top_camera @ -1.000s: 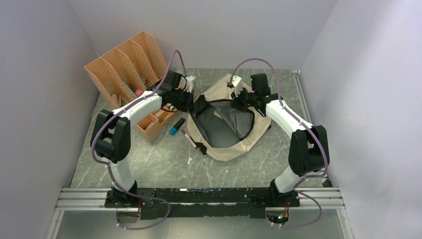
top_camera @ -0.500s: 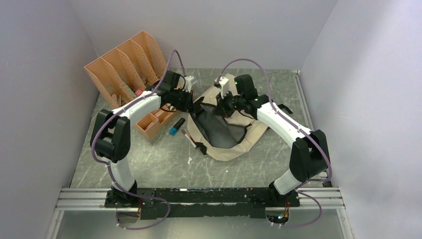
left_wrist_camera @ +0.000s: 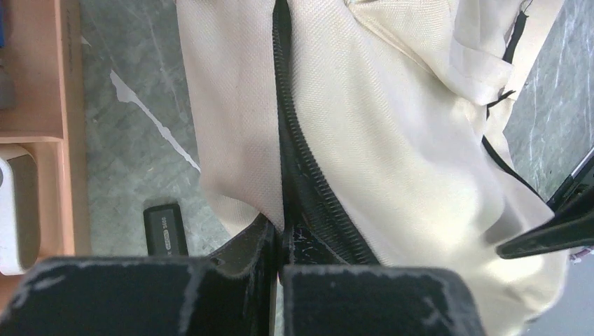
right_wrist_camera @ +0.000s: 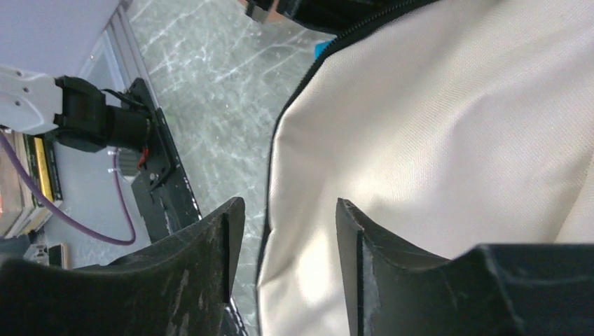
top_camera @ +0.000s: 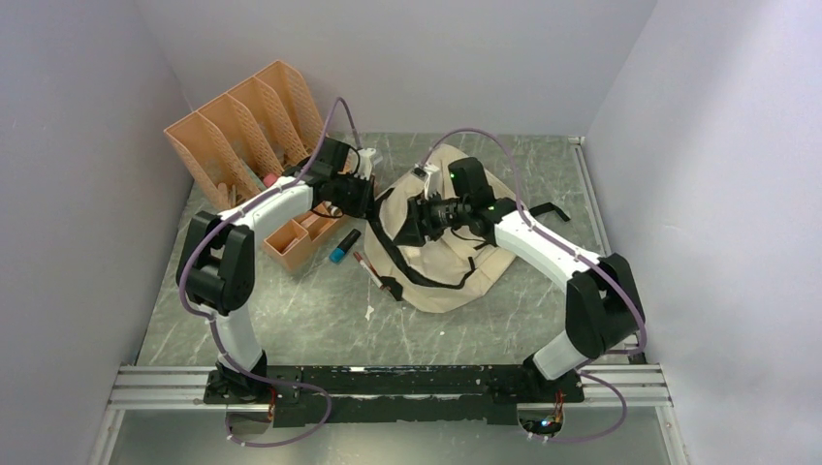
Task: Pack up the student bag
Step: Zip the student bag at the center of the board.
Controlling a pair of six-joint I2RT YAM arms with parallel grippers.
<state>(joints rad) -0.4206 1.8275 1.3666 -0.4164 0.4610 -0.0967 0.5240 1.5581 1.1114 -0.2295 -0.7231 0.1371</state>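
Desk [top_camera: 320,320]: grey marbled top, carries everything. Both arm bases at the near edge.
Student bag [top_camera: 456,266]: mid-desk, lying flat between the two arms. The cream flap is draped over the mouth, so you see almost no lining from above.
File organizer [top_camera: 242,121]: orange, far left corner, close beside the bag.
Left gripper [left_wrist_camera: 280,245]: jaws pinched tight on the bag's left edge, right at the black zipper [left_wrist_camera: 301,182]. Fabric is bunched where they bite.
Right gripper [right_wrist_camera: 287,210]: jaws apart, nothing clamped. Cream fabric sits just below the gap. From above it hangs over the flap, near the left one.
Small tray [top_camera: 291,242]: orange, left of the bag, w/ bits inside too small to name.
Marker [top_camera: 344,246]: dark w/ blue end, on the desk between tray and bag.
Pen [top_camera: 366,266]: thin, just beside the bag's left edge.
Step (my read): mouth needs opening again before anything goes in. Nothing loose looks packed yet.
Risk 1: w/ the flap down, anything you bring over lands on top of the bag, not inside.
Risk 2: if the right jaws close here, they could catch both fabric layers and pin the mouth shut.
Risk 3: a hard pull by the left arm on that thin pinch could slip off the zipper or drag the bag onto pen and marker.
Risk 4: the wrists are close over the bag, so a wide swing could knock them together.
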